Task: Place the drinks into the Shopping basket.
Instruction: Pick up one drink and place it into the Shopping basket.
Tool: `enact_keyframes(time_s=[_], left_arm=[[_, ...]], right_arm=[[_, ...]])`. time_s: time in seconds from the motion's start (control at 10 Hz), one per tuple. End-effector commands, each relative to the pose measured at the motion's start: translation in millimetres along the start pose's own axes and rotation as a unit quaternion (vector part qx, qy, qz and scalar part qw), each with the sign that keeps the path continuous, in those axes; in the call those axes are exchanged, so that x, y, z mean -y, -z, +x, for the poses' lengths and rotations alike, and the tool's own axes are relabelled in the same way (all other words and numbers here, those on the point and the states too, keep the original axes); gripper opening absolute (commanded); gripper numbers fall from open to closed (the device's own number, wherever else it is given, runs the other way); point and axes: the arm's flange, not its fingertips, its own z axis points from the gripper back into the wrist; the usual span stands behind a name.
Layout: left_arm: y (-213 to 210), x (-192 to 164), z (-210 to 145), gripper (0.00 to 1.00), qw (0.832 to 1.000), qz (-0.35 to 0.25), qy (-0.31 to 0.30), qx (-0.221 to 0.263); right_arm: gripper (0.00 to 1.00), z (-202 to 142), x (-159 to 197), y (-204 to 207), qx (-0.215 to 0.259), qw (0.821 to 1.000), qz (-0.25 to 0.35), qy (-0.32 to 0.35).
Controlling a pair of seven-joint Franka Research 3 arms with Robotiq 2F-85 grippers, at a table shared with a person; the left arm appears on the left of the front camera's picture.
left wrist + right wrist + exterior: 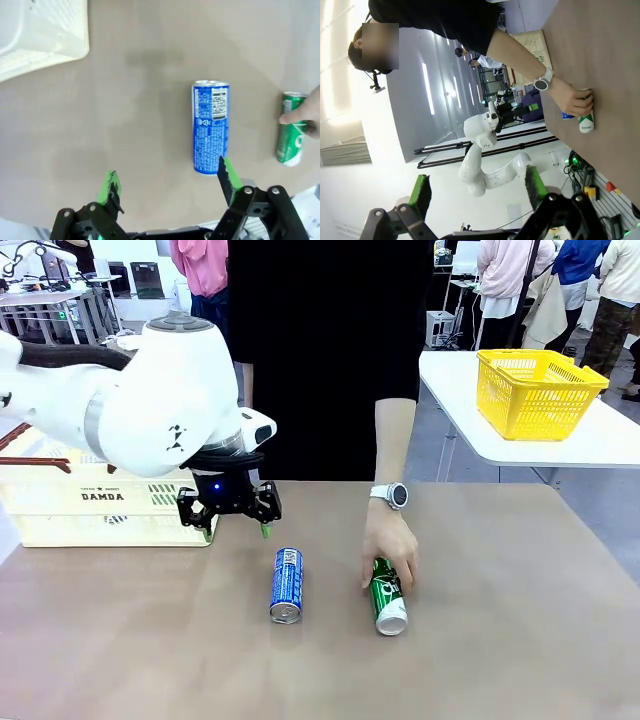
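Drinks both lie on their sides on the table [500, 640], mid-frame in the front view. Left gripper [237, 530] hovers with jaws apart and nothing in them. Blue can [287, 585] is just below-right of it, not touching. Green can [388, 600] is further right, under the person's hand [390, 545]. Shopping basket [100, 502] sits at the left edge. Right gripper [477, 189] is spread too, holding nothing.

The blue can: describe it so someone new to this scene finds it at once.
On the brown table, right of the cream DAMDA basket, two cans lie on their sides. The blue can lies nearer the basket, close to the open left gripper. Unlike the green can, under the person's hand, it is untouched.
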Motion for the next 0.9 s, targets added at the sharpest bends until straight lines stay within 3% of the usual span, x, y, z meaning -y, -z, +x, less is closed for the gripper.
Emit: enact_keyframes(time_s=[0.0, 0.2, 0.4, 0.6, 0.8], left_arm=[[-56, -61, -9, 1.0, 0.99, -0.13, 0.026, -0.041], [-96, -168, -41, 1.0, 0.977, -0.207, 0.025, -0.037], [-86, -220, -59, 1.0, 0.967, -0.25, 0.028, -0.046], [-82, -216, -56, 1.0, 0.961, -0.27, 0.048, -0.045], [-81, -164, -35, 1.0, 0.966, -0.233, 0.093, -0.069]], right_arm=[[1.0, -3, -4, 1, -0.001, 1.0, -0.001, 0.006], [1.0, -3, -4, 1, -0.001, 1.0, -0.001, 0.006], [1.0, -3, -4, 1, -0.001, 1.0, -0.001, 0.006], [1.0, -3, -4, 1, -0.001, 1.0, -0.001, 0.006], [1.0, -3, -4, 1, -0.001, 1.0, -0.001, 0.006]])
